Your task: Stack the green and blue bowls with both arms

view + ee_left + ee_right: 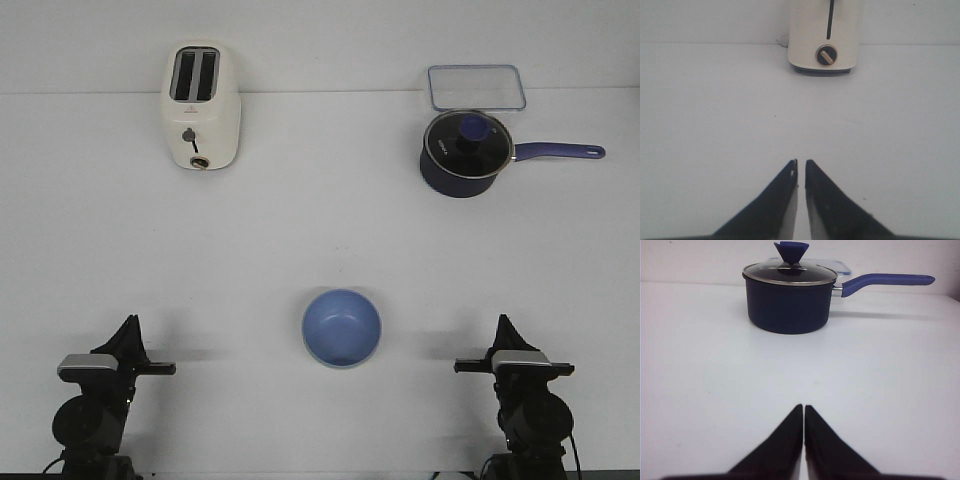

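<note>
Both hands are parked low at the near bench edge, well apart: left hand (128, 325) and right hand (503, 322), each clenched on nothing. In the left wrist view a thin slit is seen between the tips (801, 167); in the right wrist view the tips (804, 410) are pressed together.

Blue bowl (342, 327) is sat upright on the bench (300, 230), midway between the two hands, near the front edge. Green bowl is not seen in any view. It may be nested under the blue one, hidden by it, or out of frame; this cannot be told. So task progress cannot be judged from here.

Risks, as judged:
- If the green bowl is absent, a stack cannot be made; a blind grasp would be wasted.
- Bowl rim is thin and matte; a pinch on one wall could tip or slide it toward the bench edge.
- Both hands converging on one central bowl could collide.

Toaster (201, 106) is straight ahead of the left hand, saucepan (465, 153) ahead of the right; both are far off. Clear lid-like tray (477, 87) behind the pan is partly hidden in the wrist view. The bowl is not caught by either wrist camera.
</note>
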